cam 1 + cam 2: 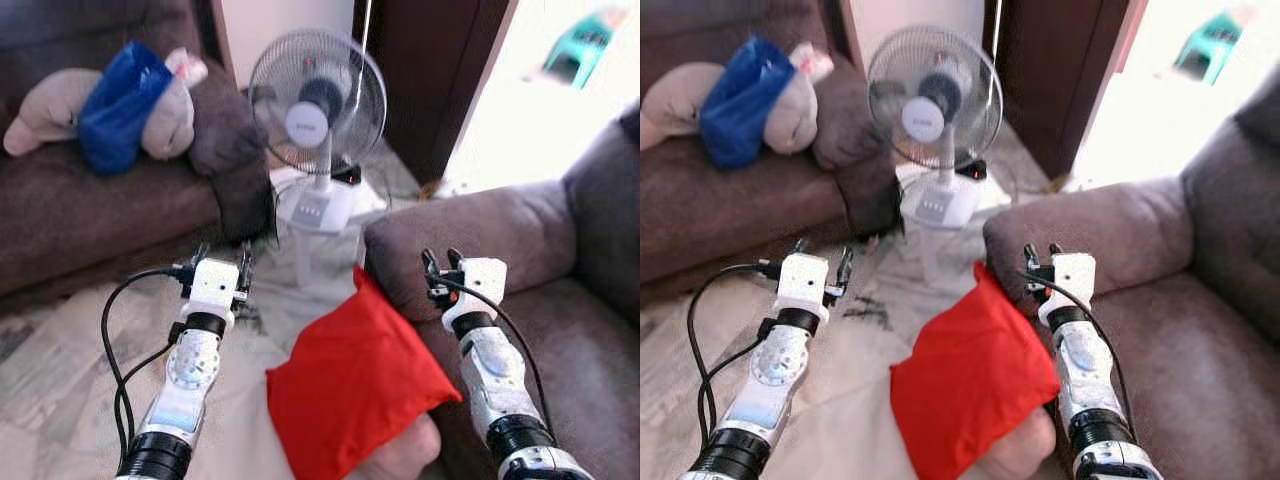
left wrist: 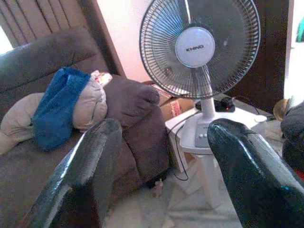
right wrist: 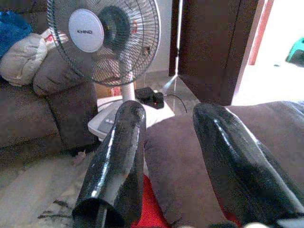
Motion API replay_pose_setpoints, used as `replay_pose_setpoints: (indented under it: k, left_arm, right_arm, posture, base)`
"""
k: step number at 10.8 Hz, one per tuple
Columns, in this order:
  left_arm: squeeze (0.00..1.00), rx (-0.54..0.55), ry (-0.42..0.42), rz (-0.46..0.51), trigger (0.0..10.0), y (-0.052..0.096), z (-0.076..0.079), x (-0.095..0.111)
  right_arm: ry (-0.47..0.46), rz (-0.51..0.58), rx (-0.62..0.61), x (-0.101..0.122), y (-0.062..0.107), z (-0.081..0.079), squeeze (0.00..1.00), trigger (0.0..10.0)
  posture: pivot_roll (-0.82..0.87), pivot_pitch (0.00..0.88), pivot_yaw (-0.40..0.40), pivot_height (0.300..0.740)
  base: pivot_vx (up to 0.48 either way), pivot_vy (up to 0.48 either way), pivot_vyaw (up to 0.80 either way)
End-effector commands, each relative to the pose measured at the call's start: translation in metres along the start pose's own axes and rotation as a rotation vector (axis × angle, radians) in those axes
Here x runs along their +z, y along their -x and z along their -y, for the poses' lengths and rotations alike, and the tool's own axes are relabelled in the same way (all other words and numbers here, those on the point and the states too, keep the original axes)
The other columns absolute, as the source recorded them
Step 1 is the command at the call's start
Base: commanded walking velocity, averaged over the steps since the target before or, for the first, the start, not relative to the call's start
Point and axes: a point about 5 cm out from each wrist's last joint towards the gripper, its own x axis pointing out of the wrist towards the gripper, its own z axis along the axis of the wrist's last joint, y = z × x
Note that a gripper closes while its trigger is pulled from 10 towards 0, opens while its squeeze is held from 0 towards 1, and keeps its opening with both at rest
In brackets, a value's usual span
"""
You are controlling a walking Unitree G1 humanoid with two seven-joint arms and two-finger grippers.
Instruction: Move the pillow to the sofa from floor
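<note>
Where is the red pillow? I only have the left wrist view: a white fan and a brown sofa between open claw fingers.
Observer: The red fabric pillow leans low against the front of the brown upholstered armrest, between the two arms.
Operator: Is the right claw holding it?
Observer: No. The right claw is open above that armrest, apart from the pillow.
Operator: How does the left claw sit relative to the pillow?
Observer: The left claw hovers over the floor to the pillow's left, not touching it.

Brown sofas [image 1: 90, 215], fan [image 1: 317, 105], pale floor [image 1: 60, 400]
</note>
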Motion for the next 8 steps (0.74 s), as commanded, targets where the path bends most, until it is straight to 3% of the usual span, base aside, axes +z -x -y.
replay_pose_setpoints:
  k: [1, 3, 8]
  left_arm:
    - [0.0, 0.008, -0.004, -0.005, 10.0, -0.0004, -0.0043, 0.0004]
    - [0.0, 0.05, 0.006, -0.022, 10.0, 0.0004, -0.0111, -0.0025]
    - [0.0, 0.051, 0.009, -0.025, 10.0, 0.0017, -0.0096, 0.0005]
  right_arm:
    - [-0.016, 0.001, 0.001, 0.0022, -0.0029, -0.0044, 0.0, 10.0]
    - [-0.012, -0.011, 0.014, 0.0001, -0.003, -0.0098, 0.0, 10.0]
    - [0.008, -0.056, -0.02, -0.0023, -0.0046, -0.0061, 0.0, 10.0]
  posture:
    - [0.01, 0.015, -0.027, 0.74]
    - [0.0, 0.061, -0.026, 0.74]
    - [0.01, 0.108, -0.024, 0.736]
  base:
    - [0.0, 0.0, 0.0]
    - [0.0, 0.0, 0.0]
    - [0.0, 0.0, 0.0]
